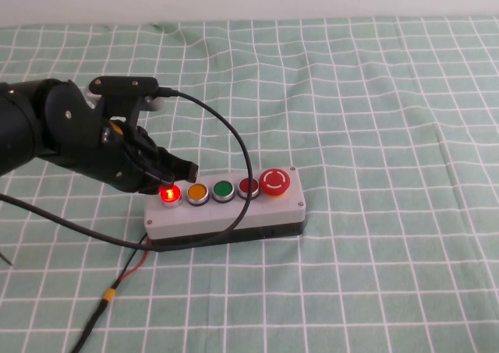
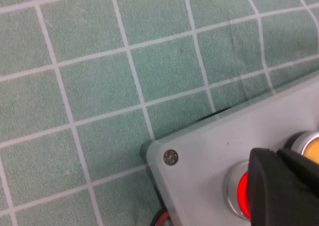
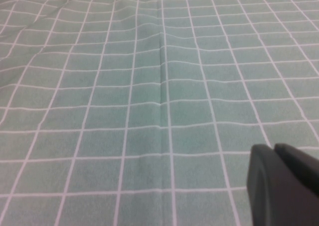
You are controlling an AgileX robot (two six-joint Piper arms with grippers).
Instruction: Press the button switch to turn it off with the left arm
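I've got the left arm [image 1: 54,139] reaching in from the left side of the table, low over the green checked cloth [image 1: 374,96]; its thick black cable [image 1: 234,139] loops up and over the grey button box [image 1: 226,211], which sits near the middle of the cloth, long side running left to right; on top of the box I count five buttons in a row; the button switch [image 1: 169,194] is at the left end, glowing bright red inside its chrome ring; next along come the yellow button [image 1: 196,192], the green button [image 1: 223,189], the darker red flat button [image 1: 249,186] and, at the right end, the big red mushroom button [image 1: 274,181]; the left gripper [image 1: 181,168] has its fingers pressed together, tip sitting just above and behind the lit button; from the left wrist view the fingertips [image 2: 279,186] overlap the near edge of the red button [image 2: 241,192], though I can't tell whether they touch it; a corner screw [image 2: 171,157] of the box shows beside it; a thin red wire [image 1: 134,266] trails from the left end of the box toward me; the right gripper [image 3: 286,183] is out of the high view; its own wrist camera shows the fingers closed together over bare cloth [image 3: 149,86].
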